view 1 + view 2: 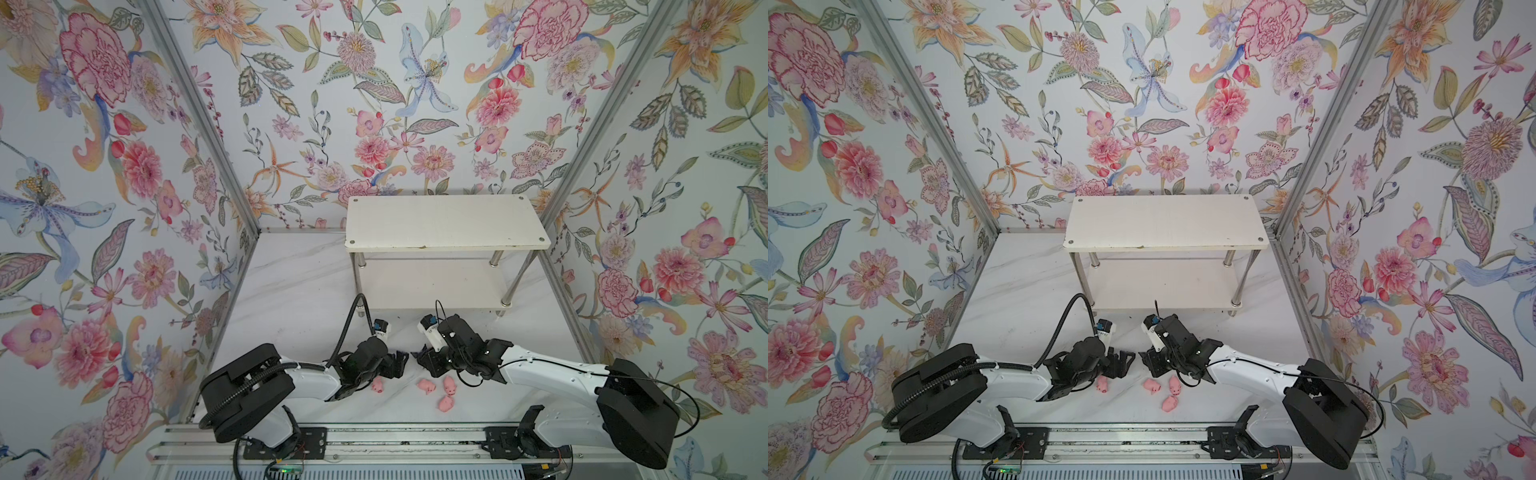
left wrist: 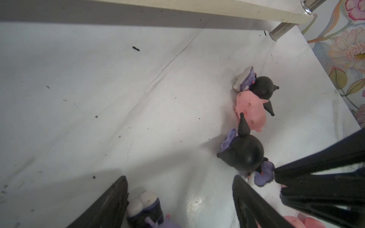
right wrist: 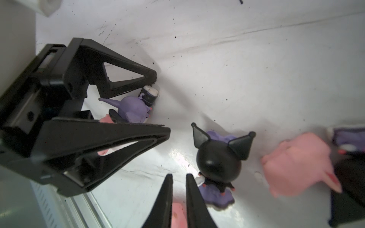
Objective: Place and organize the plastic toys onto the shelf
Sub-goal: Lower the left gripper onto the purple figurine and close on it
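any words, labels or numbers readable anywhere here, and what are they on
Nothing reads clearly.
White tag on the left arm: dark print, too small to read.
White tube on the right arm: dark print, too blurred to read.
Shelf: no writing shows.
Toys: no writing shows.
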Tool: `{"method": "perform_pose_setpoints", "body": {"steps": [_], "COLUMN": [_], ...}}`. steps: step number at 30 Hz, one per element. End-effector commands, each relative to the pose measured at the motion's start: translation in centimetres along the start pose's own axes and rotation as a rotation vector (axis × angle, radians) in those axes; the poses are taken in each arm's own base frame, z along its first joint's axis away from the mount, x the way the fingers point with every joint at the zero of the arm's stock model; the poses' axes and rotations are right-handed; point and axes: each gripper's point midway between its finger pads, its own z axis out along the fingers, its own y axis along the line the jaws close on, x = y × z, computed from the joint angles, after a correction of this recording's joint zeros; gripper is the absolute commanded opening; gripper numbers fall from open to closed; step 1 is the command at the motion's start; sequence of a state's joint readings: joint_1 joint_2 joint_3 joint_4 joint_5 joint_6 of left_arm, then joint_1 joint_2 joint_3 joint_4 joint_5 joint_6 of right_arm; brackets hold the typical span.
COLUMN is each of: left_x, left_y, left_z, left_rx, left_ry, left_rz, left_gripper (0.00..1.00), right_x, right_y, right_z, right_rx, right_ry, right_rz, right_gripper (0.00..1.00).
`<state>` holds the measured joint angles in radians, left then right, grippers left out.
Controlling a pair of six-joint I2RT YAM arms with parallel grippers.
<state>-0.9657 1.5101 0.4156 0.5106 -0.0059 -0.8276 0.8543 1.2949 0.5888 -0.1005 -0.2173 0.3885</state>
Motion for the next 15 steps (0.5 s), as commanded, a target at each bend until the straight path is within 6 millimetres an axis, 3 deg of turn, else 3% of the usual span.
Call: {"method": "perform_pose_setpoints", "body": {"steps": [1, 10, 15], "left_x": [-0.2, 0.8, 2.0], "left_y": [0.4, 3.2, 2.3], "left_z": [-0.2, -3.6, -3.9], "left_rx": [-0.029, -0.167, -0.157], "left_ry": [0.020, 0.032, 0.058], "left_rz": [0.034, 0.030, 0.036], "left_gripper": [0.85, 0.85, 0.85], "right_x": [0.0, 0.3, 0.2], "right_y": [-0.5, -0.6, -0.4], "right_z": [-0.5, -0.3, -0.1], "right_rx": [0.016, 0.008, -0.001], "right_ry": [-0.024, -0.015, -0.012], "right_rz": [0.002, 0.005, 0.005], "right_gripper": [0.17, 0.17, 0.17]}}
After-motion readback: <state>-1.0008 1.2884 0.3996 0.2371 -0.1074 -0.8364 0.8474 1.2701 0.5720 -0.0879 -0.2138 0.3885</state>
